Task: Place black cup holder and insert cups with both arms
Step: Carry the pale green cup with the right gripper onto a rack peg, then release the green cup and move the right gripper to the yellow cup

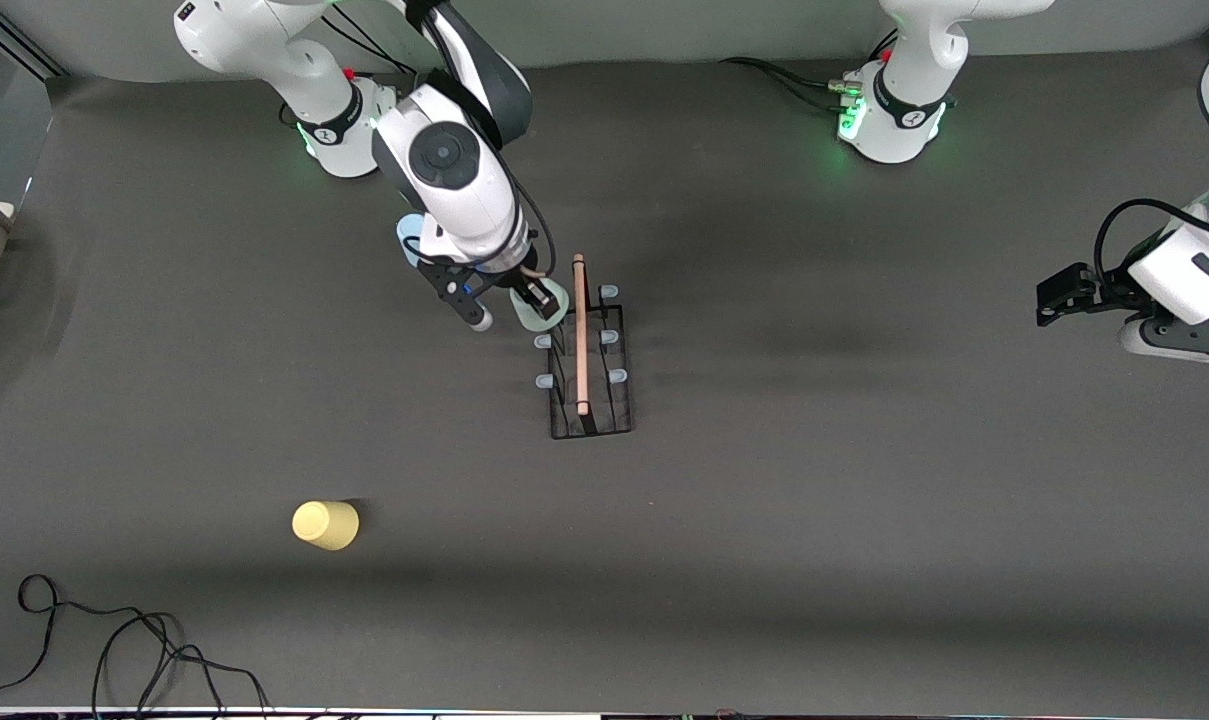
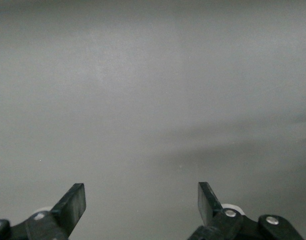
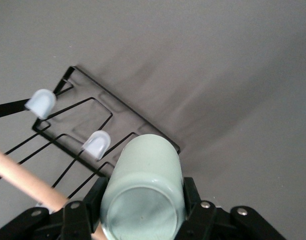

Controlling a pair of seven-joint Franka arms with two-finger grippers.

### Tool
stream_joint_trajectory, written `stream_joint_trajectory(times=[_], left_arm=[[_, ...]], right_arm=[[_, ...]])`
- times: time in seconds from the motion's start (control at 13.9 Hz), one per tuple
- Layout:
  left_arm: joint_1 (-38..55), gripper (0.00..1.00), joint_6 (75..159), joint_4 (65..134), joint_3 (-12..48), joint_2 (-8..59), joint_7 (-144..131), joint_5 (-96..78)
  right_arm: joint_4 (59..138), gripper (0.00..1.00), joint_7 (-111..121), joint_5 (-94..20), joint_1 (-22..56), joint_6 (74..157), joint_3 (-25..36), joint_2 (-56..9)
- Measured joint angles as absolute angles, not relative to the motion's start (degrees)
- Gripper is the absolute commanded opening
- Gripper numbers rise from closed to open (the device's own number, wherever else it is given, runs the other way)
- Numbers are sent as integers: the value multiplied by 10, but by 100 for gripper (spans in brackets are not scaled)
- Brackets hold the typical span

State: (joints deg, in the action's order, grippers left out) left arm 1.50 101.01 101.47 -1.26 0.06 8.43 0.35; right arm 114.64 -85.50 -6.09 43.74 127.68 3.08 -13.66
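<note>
Right gripper (image 1: 537,297) clamped across the body of the pale green cup (image 3: 143,187), held bottom-up over the peg row at the rack's end farthest from the front camera. Black rack (image 1: 591,360) standing near the middle of the tabletop, wooden handle (image 1: 581,335) running along its length. Yellow cup (image 1: 326,524) resting upside down well apart, toward the tabletop's front edge at the right arm's end. A sliver of pale blue cup (image 1: 409,238) just visible under the right wrist.

Left gripper (image 1: 1064,297) waiting with fingers (image 2: 73,205) spread wide, over the tabletop's edge at the left arm's end, nothing between them.

Probably light, thin and smooth plastic: easily squeezed out of round and apt to slip, so best pinched across the body as here, gently. Rack likely stiff but light, liable to shift if nudged by a descending cup; best lifted by the handle.

Cup's mouth and the target peg hidden beneath the cup itself. Blue cup mostly covered by the arm.
</note>
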Motion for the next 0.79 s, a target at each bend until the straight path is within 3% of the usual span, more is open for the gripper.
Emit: stream_joint_trajectory(times=[0.07,0.14,0.22,0.43,0.79], left_arm=[[15,100,1010,1015,-13,1,84,3],[15,100,1010,1015,-13,1,84,3],[15,100,1010,1015,-13,1,84,3],[15,100,1010,1015,-13,1,84,3],[15,100,1010,1015,-13,1,84,3]], right_arm=[[1147,18,-855,-60,443,1281,31,-148],[1147,94,-855,-59,449,1285,30,-157],[1147,100,-855,-59,454,1289,30,-164],[1132,100,-855,-58,454,1283,34,-166],[982,100,-839,-55,452,1073,77,-153]])
